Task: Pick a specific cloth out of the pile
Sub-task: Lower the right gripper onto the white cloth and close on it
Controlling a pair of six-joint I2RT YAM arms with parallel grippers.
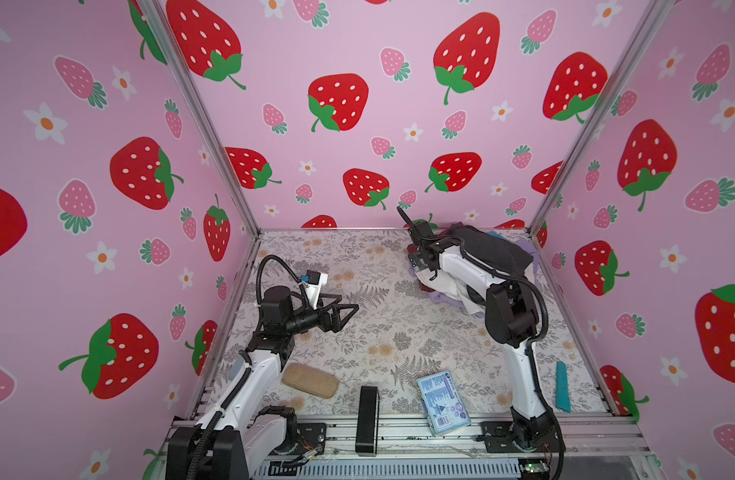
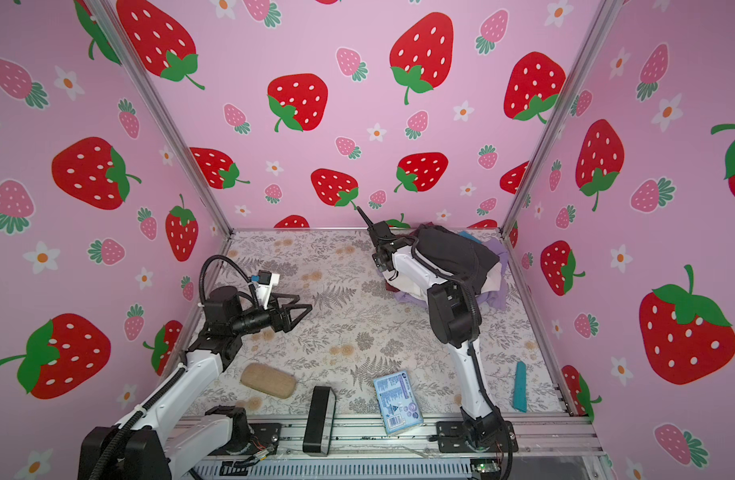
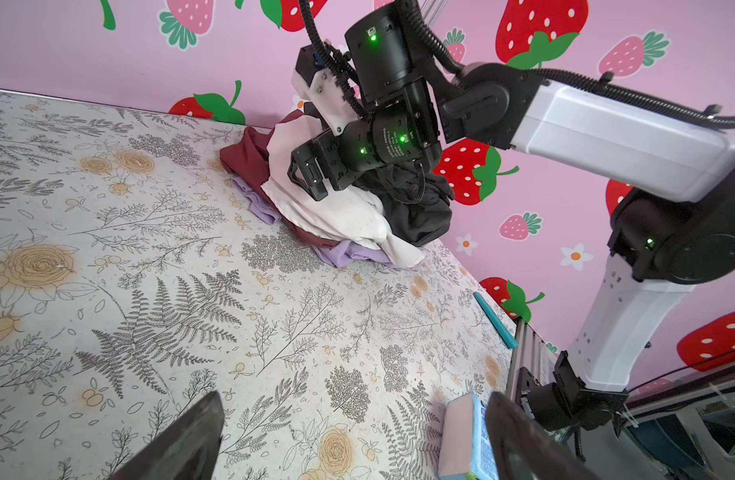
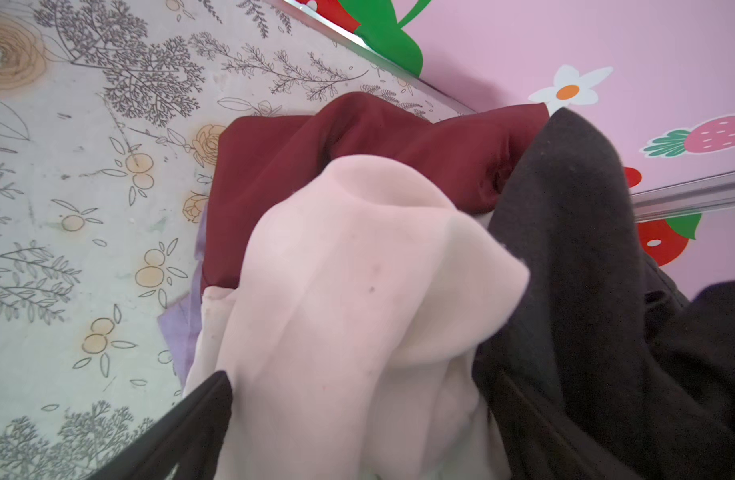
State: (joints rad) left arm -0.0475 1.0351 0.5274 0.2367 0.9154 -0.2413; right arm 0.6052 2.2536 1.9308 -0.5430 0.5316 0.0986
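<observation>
Sitting in the far right corner of the floral bench (image 1: 357, 340) is the pile (image 1: 494, 253): a dark grey garment (image 3: 419, 208) on top toward the wall, a maroon one (image 4: 357, 137) on the open-bench side, and a lilac one (image 3: 353, 253) poking out underneath. The white cloth (image 3: 349, 216) is draped over the middle of that heap, partly tucked under the dark grey piece, with one flap hanging down to the bench.

The right pincer (image 3: 311, 178) is pressed down right onto the white cloth. From the right wrist view its jaws are spread wide with the cloth (image 4: 357, 311) bunched up between them, not pinched; one dark finger (image 4: 178, 432) sits at the cloth's edge.

The left pincer (image 1: 340, 313) hangs over the middle-left of the bench, well apart from the pile, jaws apart and holding nothing.

Along the near edge there's a tan case (image 1: 309, 380), a black box (image 1: 366, 419), a light blue packet (image 1: 442, 401) and a teal strip (image 1: 562, 386) off to the right, all well clear of the clothes.
</observation>
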